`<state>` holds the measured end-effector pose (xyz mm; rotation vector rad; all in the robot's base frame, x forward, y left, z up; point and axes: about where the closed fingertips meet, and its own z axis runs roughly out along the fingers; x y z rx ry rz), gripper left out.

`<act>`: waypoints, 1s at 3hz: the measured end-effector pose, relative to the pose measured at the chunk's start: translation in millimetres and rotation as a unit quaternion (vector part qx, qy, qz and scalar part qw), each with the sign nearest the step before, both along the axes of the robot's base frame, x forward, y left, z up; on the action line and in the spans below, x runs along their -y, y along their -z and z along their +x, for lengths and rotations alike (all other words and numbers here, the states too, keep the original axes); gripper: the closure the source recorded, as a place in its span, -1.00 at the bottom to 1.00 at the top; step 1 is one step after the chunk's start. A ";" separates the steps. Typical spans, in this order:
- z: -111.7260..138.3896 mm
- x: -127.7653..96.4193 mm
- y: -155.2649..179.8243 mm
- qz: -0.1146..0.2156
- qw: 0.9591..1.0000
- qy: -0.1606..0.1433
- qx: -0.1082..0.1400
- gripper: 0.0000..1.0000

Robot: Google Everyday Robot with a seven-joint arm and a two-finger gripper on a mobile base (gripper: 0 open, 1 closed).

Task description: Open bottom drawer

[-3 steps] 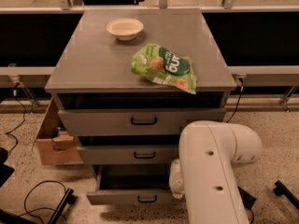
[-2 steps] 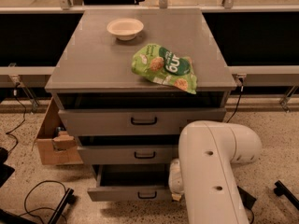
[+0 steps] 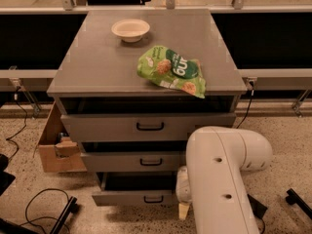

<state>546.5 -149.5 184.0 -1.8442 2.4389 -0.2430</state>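
Note:
The bottom drawer (image 3: 136, 197) is the lowest, narrowest grey front of the cabinet (image 3: 97, 77), with a small black loop handle (image 3: 153, 199). It stands partly pulled out, with a dark gap above its front. My gripper (image 3: 183, 208) hangs low at the drawer's right end, mostly hidden behind my white arm (image 3: 219, 179). Only a pale tip shows near the floor, just right of the drawer front. The middle drawer (image 3: 131, 161) and the top drawer (image 3: 112, 128) also stand slightly out.
A green snack bag (image 3: 171, 70) and a white bowl (image 3: 130, 29) lie on the cabinet top. An open cardboard box (image 3: 56, 147) stands at the cabinet's left. Black cables (image 3: 44, 204) lie on the speckled floor at lower left. A rail runs behind.
The bottom drawer's front has slid back a little toward the cabinet and the dark gap above it has shrunk. My arm has hardly moved.

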 end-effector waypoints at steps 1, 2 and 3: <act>-34.9 -8.6 11.7 0.015 1.000 0.001 -0.016 -0.66; -74.8 -11.2 14.6 0.025 0.999 0.010 -0.027 -0.16; -106.7 -14.8 12.4 0.029 0.999 0.015 -0.029 0.27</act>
